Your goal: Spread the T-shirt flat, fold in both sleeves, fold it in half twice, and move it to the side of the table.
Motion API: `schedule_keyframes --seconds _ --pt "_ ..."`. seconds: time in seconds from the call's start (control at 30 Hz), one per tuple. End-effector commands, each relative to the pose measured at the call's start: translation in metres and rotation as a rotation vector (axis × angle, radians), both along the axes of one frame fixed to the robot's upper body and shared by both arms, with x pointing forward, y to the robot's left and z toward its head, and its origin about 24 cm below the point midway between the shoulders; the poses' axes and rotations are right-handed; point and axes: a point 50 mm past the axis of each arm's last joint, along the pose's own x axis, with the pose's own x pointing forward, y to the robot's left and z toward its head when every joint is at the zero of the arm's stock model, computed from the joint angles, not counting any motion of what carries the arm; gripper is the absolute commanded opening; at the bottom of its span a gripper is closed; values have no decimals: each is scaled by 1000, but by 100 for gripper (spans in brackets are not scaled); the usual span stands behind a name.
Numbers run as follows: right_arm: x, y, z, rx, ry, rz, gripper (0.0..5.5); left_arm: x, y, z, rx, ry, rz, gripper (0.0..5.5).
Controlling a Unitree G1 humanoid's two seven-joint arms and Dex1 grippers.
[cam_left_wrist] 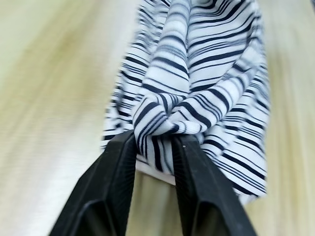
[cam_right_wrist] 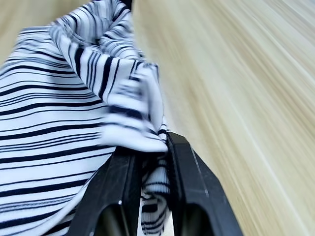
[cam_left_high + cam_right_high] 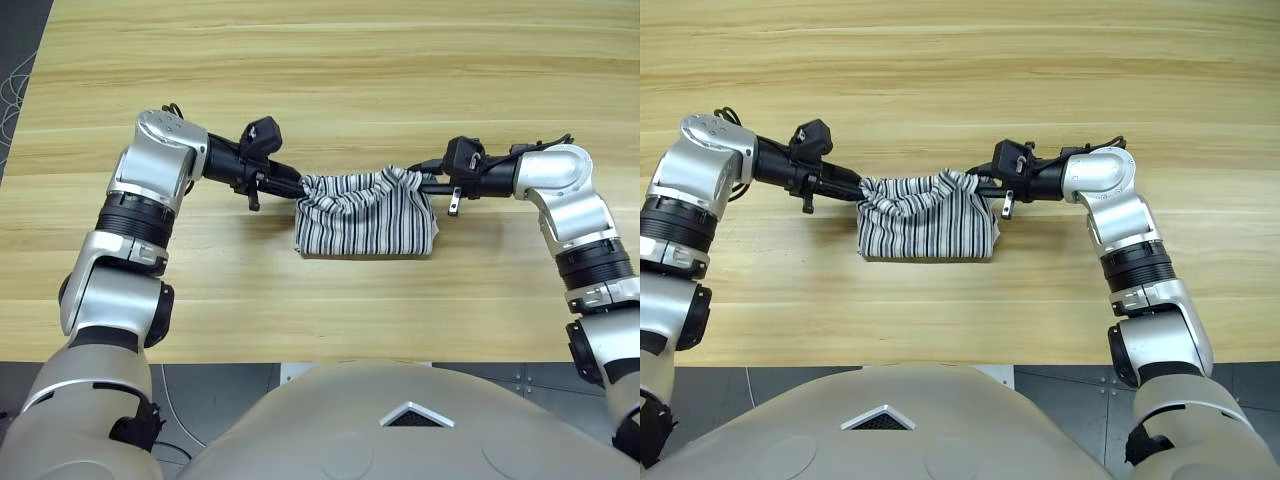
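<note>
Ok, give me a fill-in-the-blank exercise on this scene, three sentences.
The shirt is patterned with black-and-white ____.
The left tool and right tool are both ____ on it.
Under it is a ____ table.
Missing words: stripes; shut; wooden.

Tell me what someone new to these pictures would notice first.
The black-and-white striped T-shirt, folded into a small bundle near the middle of the wooden table, catches the eye first. The left gripper pinches its cloth on one side and the right gripper on the other, both shut on the fabric, with the far edge bunched up between them.
</note>
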Motion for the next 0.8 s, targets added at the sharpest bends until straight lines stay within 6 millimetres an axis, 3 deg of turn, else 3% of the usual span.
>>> schedule_keyframes --seconds 0.03,0.2,0.3,0.37,0.43,0.5,0.63,0.8 --pt "13 -12 6 61 109 -140 82 21 9 16 -12 -59 128 134" --pt "21 -28 2 25 204 -319 82 33 18 7 82 -95 256 134" --pt "29 -36 8 -41 75 -394 82 38 26 4 157 -139 341 134" --pt "26 -21 31 104 -46 -325 82 41 26 9 126 -169 330 134" --pt "16 -2 56 243 -186 -226 82 30 18 19 -11 -103 155 134" --pt "6 7 64 269 -272 -160 82 14 11 25 -103 -52 -34 134" --pt "-13 15 53 205 -275 -26 82 -7 1 26 -126 -27 -168 134" --pt "-36 24 38 123 -231 142 82 -23 -30 22 -135 -67 -216 134"
